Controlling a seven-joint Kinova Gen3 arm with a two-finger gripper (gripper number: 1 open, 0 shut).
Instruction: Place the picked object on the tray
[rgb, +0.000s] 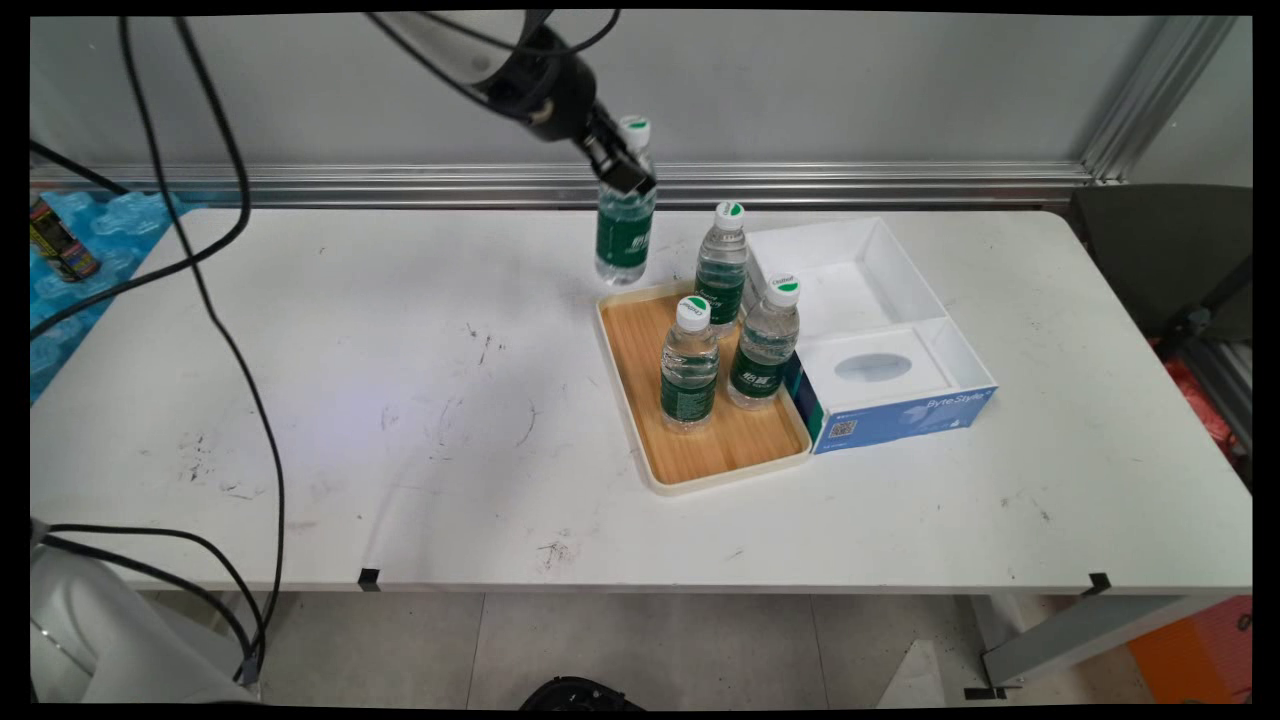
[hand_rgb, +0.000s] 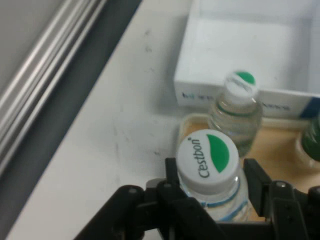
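The arm comes down from the top of the main view and leans to the right, with black cables (rgb: 210, 300) hanging from it. Its black gripper (rgb: 628, 172) is closed around the neck of a water bottle (rgb: 624, 235), just under the white cap. In the hand view the two fingers (hand_rgb: 172, 177) press on each side of that bottle, and the cap, white with a green patch and the word Cestbon, sits right between them. The bottle is clear plastic with a dark green label. It stands straight up, just behind the far left corner of the tray (rgb: 640, 420). From the main view it looks a little above the white table (rgb: 400, 400), but whether its bottom touches the table is hard to tell. The tray is a long box shape with a pale rim and a wooden floor. Three more bottles of the same kind stand on it: the back bottle (rgb: 722, 268), the front bottle (rgb: 689, 365) and the right bottle (rgb: 765, 345). They are close together and near the held bottle. A white open box (rgb: 860, 270) sits right beside the tray on its right side. The front part of that box is covered, with an oval in its top and a blue front side. The table top is smooth with small dark scuffs. At the far left lies a blue bumpy sheet (rgb: 90, 250) with a small can (rgb: 60, 240) on it.
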